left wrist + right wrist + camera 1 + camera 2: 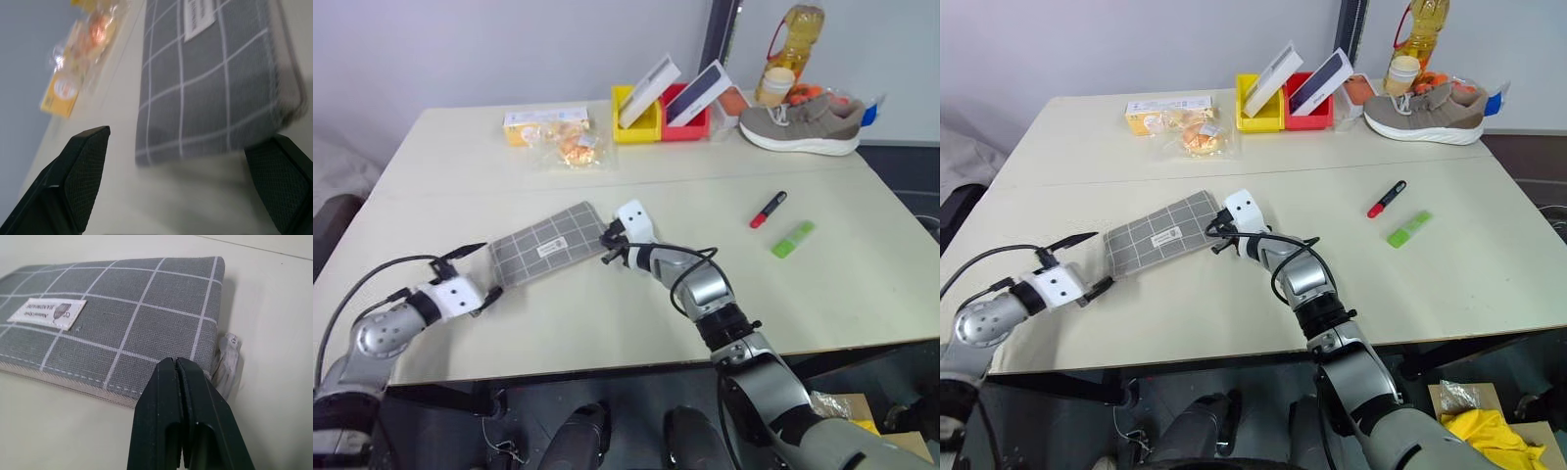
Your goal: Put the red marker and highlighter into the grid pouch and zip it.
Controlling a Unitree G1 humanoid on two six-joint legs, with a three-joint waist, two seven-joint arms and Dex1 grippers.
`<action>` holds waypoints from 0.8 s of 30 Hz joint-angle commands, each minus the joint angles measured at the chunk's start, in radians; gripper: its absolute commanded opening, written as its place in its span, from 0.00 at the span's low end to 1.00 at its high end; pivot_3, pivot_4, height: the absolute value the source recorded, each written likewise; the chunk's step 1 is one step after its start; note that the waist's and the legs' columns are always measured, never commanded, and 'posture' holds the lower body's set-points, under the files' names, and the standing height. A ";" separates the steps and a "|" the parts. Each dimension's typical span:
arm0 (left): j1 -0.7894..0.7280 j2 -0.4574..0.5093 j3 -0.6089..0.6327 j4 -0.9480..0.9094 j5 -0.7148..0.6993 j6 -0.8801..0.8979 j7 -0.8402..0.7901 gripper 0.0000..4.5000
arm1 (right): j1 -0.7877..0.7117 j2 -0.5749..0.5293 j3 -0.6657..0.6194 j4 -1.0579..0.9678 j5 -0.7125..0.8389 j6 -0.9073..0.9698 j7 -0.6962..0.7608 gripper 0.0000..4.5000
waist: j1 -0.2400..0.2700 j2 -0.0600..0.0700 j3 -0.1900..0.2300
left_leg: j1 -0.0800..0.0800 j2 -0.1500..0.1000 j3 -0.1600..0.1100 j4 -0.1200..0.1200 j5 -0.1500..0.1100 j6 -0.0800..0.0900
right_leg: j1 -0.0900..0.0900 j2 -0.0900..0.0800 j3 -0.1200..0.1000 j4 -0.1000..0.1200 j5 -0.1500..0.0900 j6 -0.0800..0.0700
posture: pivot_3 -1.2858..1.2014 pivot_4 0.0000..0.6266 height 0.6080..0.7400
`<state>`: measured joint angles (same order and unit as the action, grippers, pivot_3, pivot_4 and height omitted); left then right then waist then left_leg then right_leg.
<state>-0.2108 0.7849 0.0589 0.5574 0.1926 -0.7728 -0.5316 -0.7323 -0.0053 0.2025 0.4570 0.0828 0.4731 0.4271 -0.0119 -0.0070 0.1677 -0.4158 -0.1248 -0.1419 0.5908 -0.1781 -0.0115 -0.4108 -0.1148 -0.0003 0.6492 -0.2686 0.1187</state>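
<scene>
Beige tabletop (607, 323): flat grey white-gridded fabric pouch (551, 245), red-and-black marker (768, 210), light-green flat highlighter (793, 239). Left gripper (181, 196) fingers apart; right gripper (178, 382) fingers together at pouch corner.

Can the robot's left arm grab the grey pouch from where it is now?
Probably yes. The left gripper is open right at the near end of the pouch, its fingers spread to either side of that end. The right gripper is shut at the far end.

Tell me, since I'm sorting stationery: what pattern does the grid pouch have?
Grey fabric with thin white grid lines on the grid pouch, clearest in the right wrist view.
</scene>
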 commanded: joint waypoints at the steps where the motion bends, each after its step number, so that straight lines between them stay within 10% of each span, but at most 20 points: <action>1: -0.053 -0.018 -0.069 0.089 0.062 -0.104 0.028 1.00 | 0.014 0.003 0.006 -0.021 -0.014 0.004 -0.007 0.02 | 0.001 0.000 0.000 | 0.000 0.000 0.000 0.000 0.000 0.000 | 0.000 0.000 0.000 0.000 0.000 0.000 | 0.52 0.24 1.00; 7: -0.151 -0.039 -0.128 0.221 0.076 -0.216 0.046 0.88 | 0.042 -0.007 0.012 -0.063 -0.027 0.020 -0.019 0.00 | -0.001 0.000 0.000 | 0.001 0.000 0.000 0.000 0.000 0.001 | 0.001 0.000 0.000 0.000 0.000 0.000 | 0.52 0.24 1.00; 15: -0.192 -0.055 -0.156 0.266 0.050 -0.284 0.042 0.03 | 0.056 -0.010 0.015 -0.086 -0.037 0.030 -0.018 0.00 | -0.001 0.000 -0.001 | 0.002 0.000 0.000 0.000 0.001 0.001 | 0.002 0.000 0.000 0.001 0.000 0.000 | 0.52 0.24 1.00; 24: -0.128 -0.103 -0.108 0.111 -0.148 -0.077 -0.033 0.01 | 0.022 -0.068 -0.013 -0.150 -0.061 -0.077 -0.024 0.00 | -0.002 0.001 -0.001 | 0.002 0.000 0.000 0.000 0.001 0.001 | 0.002 0.000 0.000 0.001 0.000 0.001 | 0.52 0.24 1.00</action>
<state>-0.3589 0.6993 -0.0600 0.7365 0.1137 -0.9277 -0.5398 -0.6868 -0.0492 0.2091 0.3754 0.0359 0.4419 0.4024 -0.0141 -0.0060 0.1672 -0.4140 -0.1253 -0.1421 0.5908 -0.1774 -0.0103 -0.4091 -0.1154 -0.0005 0.6497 -0.2687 0.1193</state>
